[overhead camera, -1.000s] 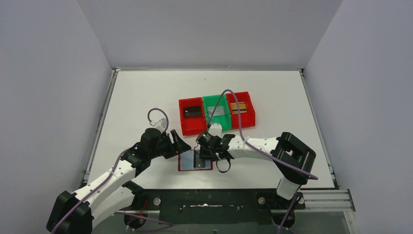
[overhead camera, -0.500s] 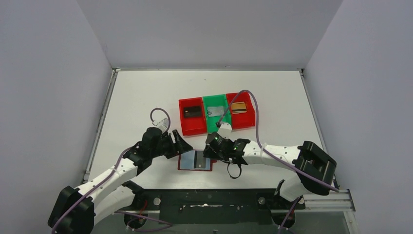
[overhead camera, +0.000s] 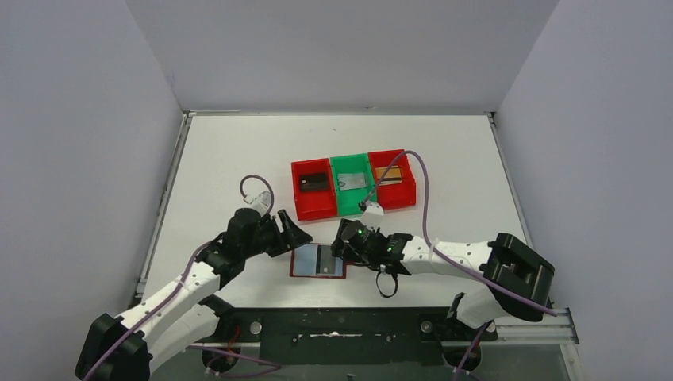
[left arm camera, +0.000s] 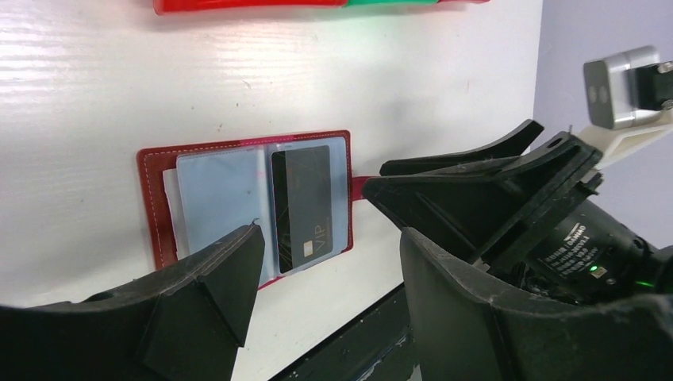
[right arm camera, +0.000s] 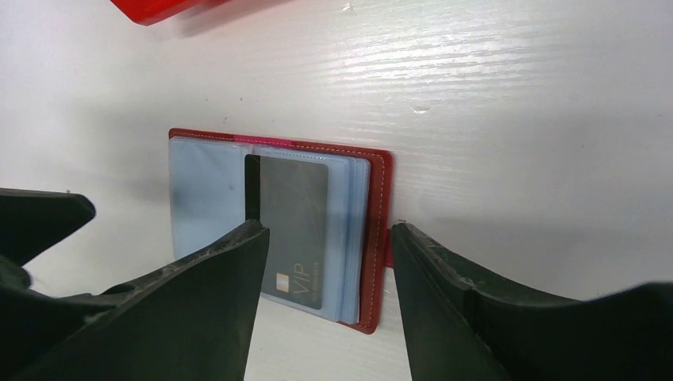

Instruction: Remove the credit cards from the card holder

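Lying open, card holder beyond spread fingers

Around the wallet, the left gripper stands at ten o'clock and the right gripper at two; bins at twelve, a strip of table between.

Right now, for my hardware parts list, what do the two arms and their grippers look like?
The left arm and right arm have white shells, black joints and a purple cable each. The left gripper and right gripper have black wedge-shaped fingers. A green light glows near the right gripper.
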Available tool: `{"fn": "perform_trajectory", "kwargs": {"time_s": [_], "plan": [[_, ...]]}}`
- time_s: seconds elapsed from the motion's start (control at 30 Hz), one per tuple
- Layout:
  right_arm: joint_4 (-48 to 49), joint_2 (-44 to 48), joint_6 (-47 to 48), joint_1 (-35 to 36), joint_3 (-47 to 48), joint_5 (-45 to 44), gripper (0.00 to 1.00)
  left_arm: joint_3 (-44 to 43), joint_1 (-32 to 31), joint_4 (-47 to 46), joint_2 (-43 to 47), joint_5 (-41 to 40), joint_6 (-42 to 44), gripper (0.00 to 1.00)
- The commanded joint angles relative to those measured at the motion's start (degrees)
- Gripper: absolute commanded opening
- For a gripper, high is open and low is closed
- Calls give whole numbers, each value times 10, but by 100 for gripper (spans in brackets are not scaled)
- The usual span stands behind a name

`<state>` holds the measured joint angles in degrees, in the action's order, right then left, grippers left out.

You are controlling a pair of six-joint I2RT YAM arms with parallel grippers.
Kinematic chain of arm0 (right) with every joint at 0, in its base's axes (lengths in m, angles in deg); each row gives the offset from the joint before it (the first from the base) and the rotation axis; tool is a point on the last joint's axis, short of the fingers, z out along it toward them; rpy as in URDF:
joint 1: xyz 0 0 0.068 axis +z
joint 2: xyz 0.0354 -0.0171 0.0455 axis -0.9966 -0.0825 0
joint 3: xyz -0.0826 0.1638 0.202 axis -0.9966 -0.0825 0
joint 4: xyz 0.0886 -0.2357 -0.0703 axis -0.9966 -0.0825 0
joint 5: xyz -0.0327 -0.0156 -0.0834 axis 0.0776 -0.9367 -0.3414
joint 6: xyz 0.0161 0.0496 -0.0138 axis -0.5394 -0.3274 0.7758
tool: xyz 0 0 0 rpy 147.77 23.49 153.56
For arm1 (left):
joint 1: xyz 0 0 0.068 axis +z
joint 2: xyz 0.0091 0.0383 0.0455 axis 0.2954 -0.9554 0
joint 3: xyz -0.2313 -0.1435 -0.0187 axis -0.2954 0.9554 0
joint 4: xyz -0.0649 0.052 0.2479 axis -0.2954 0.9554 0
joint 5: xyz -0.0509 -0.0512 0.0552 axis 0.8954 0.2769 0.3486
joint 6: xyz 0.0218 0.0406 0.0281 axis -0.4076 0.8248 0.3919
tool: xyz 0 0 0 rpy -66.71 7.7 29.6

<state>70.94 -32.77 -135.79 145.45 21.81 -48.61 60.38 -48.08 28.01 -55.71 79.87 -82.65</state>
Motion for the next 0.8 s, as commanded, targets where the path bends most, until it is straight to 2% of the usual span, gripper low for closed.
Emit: {"fn": "perform_trajectory", "kwargs": {"time_s": [0.0,0.07,0.2,0.3,0.4,0.77], "plan": [[84,27,6,8,-22,-38,60,-4,5,0,37,-34,-3,63],[109,32,20,9,-31,-35,61,0,7,2,49,-45,-5,65],[89,48,2,9,-35,-41,62,1,13,12,71,-61,-3,66],[107,63,7,9,-47,-41,69,-1,18,20,81,-65,-1,69],[96,59,6,9,-40,-44,72,-5,22,29,86,-67,3,71],[48,28,-14,12,-10,-42,66,-5,32,17,80,-31,4,71]]}}
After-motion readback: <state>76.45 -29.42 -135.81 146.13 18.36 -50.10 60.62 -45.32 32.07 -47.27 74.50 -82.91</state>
